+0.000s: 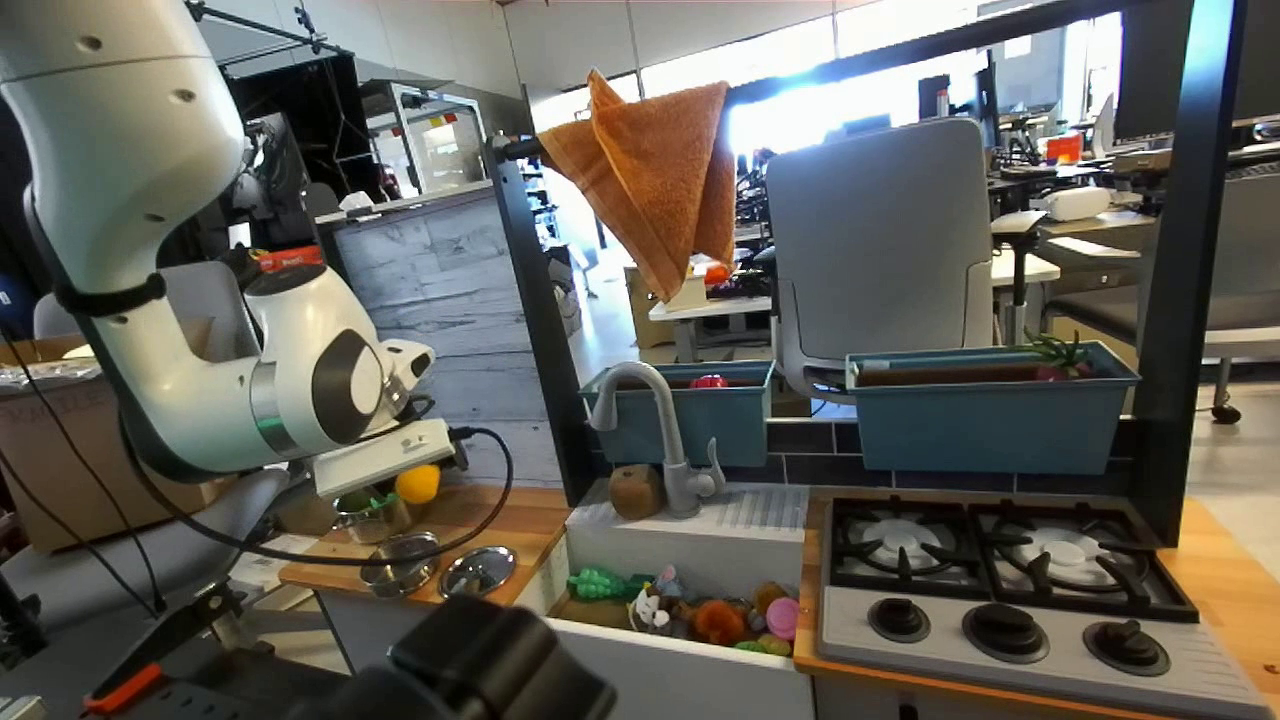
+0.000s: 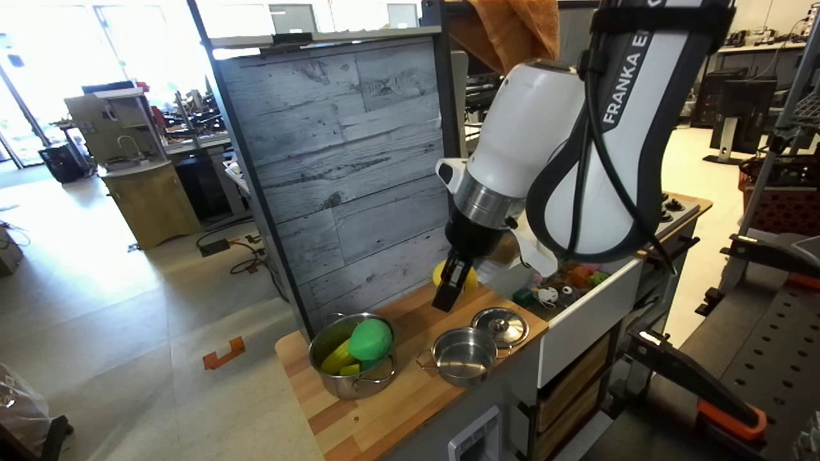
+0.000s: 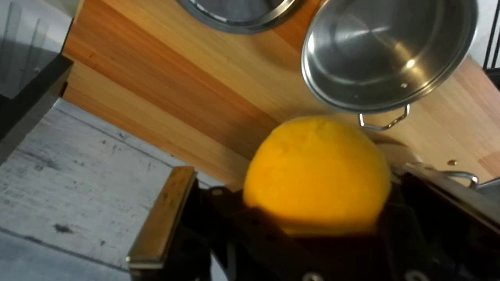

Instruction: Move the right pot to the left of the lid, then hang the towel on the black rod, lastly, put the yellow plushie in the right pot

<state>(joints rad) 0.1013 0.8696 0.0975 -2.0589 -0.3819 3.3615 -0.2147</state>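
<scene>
Claw [image 2: 450, 291] pinching the yellow plushie [image 3: 318, 175] above the wooden counter [image 2: 410, 320]

Black fingers [image 3: 166, 222] press the plushie from both sides; dark claw parts hide its underside in the wrist view, and a white housing [image 1: 385, 460] covers the fingers in an exterior view. Lower left of the claw, a green rounded piece [image 2: 370, 339] covers part of what lies in the filled pot [image 2: 339, 385], which the wrist view cuts to a sliver. Below the claw stands the right pot [image 2: 464, 360], left of the lid [image 2: 501, 326] in both exterior views; whether they touch cannot be told. Right of the claw, the arm [image 2: 624, 147] covers part of the sink [image 2: 589, 325], where soft toys [image 2: 580, 276] lie heaped. Upper right, the towel [image 2: 516, 32], its top cut off in an exterior view, hangs over the black rod [image 1: 950, 42].

Behind the claw and to its left, a grey plank wall [image 2: 359, 179] bounds the counter's back edge. Bare wood runs at the claw's lower left, between the two pots and out to the front edge. At its lower right, the lid lies near the edge beside the sink.
</scene>
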